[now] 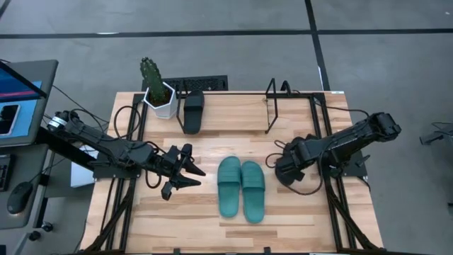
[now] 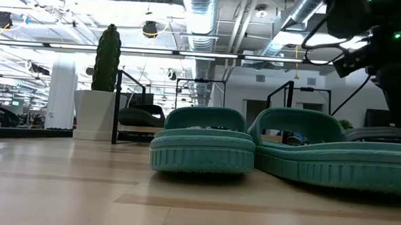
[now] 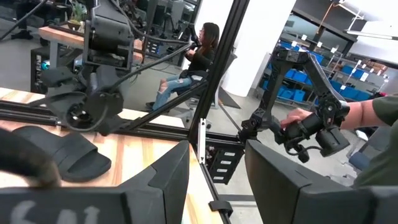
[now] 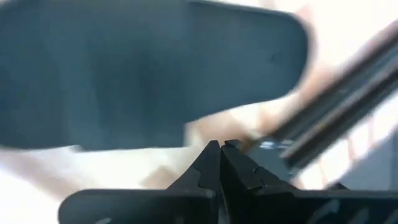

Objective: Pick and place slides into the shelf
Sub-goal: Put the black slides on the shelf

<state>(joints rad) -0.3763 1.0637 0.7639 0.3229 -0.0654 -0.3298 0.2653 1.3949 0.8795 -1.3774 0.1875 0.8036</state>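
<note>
Two teal slides (image 1: 241, 188) lie side by side on their soles at the table's middle, close up in the low view (image 2: 202, 143). One black slide (image 1: 192, 111) sits in the shelf (image 1: 272, 106) at its left end. The second black slide (image 3: 62, 155) lies on the table under the right arm. My right gripper (image 4: 221, 149) is shut and hovers right by that slide (image 4: 155, 68); whether they touch does not show. My left gripper (image 1: 190, 170) is open, left of the teal pair, holding nothing (image 3: 217, 168).
A cactus in a white pot (image 1: 159, 95) stands at the far left corner beside the shelf. Black frame rails (image 1: 322, 142) run along both table sides. A screen (image 1: 18, 99) sits off the left edge. People (image 3: 199, 56) are in the room beyond.
</note>
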